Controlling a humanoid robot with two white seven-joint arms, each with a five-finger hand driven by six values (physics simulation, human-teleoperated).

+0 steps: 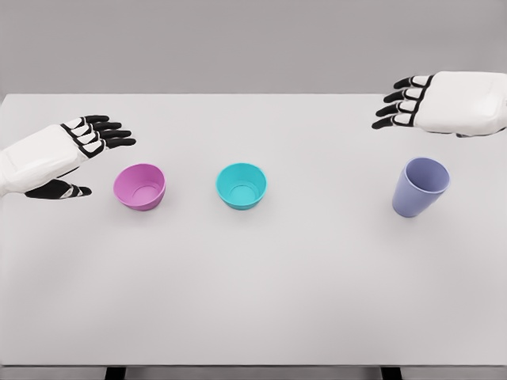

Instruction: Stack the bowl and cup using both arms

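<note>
A shallow pink plastic bowl stands upright on the left part of the white tabletop, a similar teal plastic bowl sits near the middle, and a taller lavender plastic cup stands upright well apart to the right, all three in a rough row and none touching. The left hand hovers just up and left of the pink bowl, fingers stretched out and thumb spread, holding nothing. The right hand hangs above and behind the cup, its fingers extended toward the middle, also empty.
</note>
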